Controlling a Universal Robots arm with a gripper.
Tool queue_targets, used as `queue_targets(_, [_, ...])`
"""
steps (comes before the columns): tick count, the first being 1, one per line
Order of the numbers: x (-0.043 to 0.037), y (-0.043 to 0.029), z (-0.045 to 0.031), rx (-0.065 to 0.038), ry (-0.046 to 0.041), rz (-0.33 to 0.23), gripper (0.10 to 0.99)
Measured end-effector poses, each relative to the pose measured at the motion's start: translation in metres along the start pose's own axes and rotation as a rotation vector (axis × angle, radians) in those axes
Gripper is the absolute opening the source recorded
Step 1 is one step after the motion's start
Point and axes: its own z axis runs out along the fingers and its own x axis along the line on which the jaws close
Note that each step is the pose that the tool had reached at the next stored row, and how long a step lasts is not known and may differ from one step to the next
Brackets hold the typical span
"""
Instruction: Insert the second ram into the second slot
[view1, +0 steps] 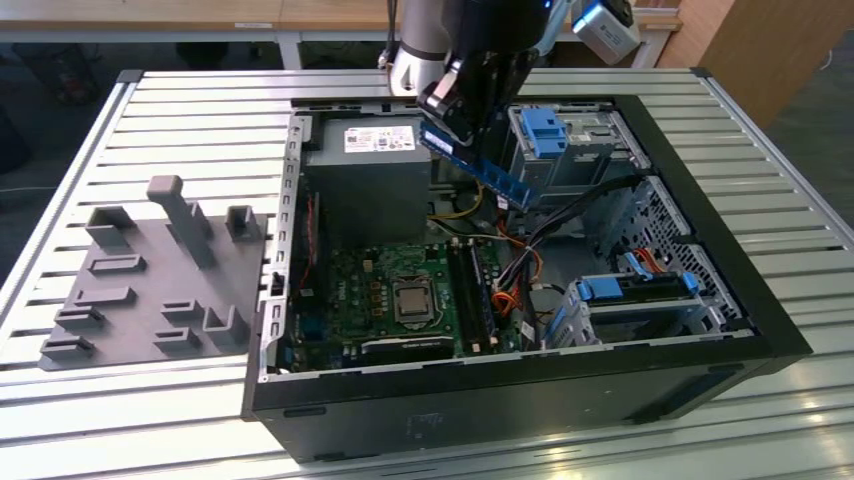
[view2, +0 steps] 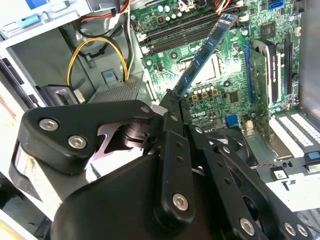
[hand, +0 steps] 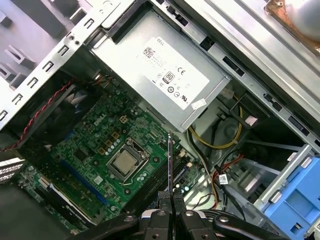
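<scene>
1 black steel computer case (view1: 534, 390) lies open on its side on 1 ribbed aluminium worktop (view1: 200, 110), filling the middle and the exterior view's right. Near the worktop's edge on the exterior view's left sits 1 flat grey plastic fixture plate (view1: 147, 290) with several upright blocks and pegs.

Inside the case are 1 green motherboard (view1: 360, 290) with 1 square metal processor socket (view1: 411, 298), 1 grey sheet-metal power-supply box (view1: 367, 180) with a white label, and 2 chunky light-blue plastic brackets (view1: 541, 128) on the drive cages along the case's wall on the exterior view's right. A looped yellow cable (view2: 95, 50) lies beside the power supply. Long black memory slots (view1: 470, 295) run in parallel just beside the socket; I cannot count them surely.

The 1 black jointed gripper (view1: 461, 100) is clamped shut on the second ram (view1: 481, 165), a thin, narrow blue circuit-board stick. In the exterior view the fingers (view2: 172, 107) pinch it partway along, and it juts out on both sides of them. It hangs tilted in the air over the case's open interior, between the power supply and the upper drive cage, clear of the slots and touching nothing else.
</scene>
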Motion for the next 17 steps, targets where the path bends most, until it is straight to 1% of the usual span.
queue_targets(11, [0.0000,0.0000,0.0001,0.001,-0.0021,0.056,0.133])
queue_targets(17, [0.0000,0.0000,0.0003,0.002,-0.0038,0.100,0.133])
